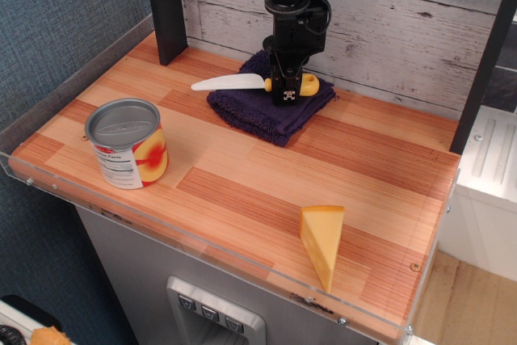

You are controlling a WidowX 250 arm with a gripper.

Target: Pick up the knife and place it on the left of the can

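Observation:
The knife lies across the dark purple cloth at the back of the table. Its white blade points left past the cloth's edge, and its yellow handle sticks out to the right of the fingers. My gripper points straight down and is shut on the handle near where it meets the blade. The knife sits at or just above the cloth, blade tip tilted slightly down. The can stands upright near the front left edge, well apart from the gripper.
A yellow cheese wedge stands near the front right edge. A black post rises at the back left and another at the right. A clear rim runs along the table's front and right sides.

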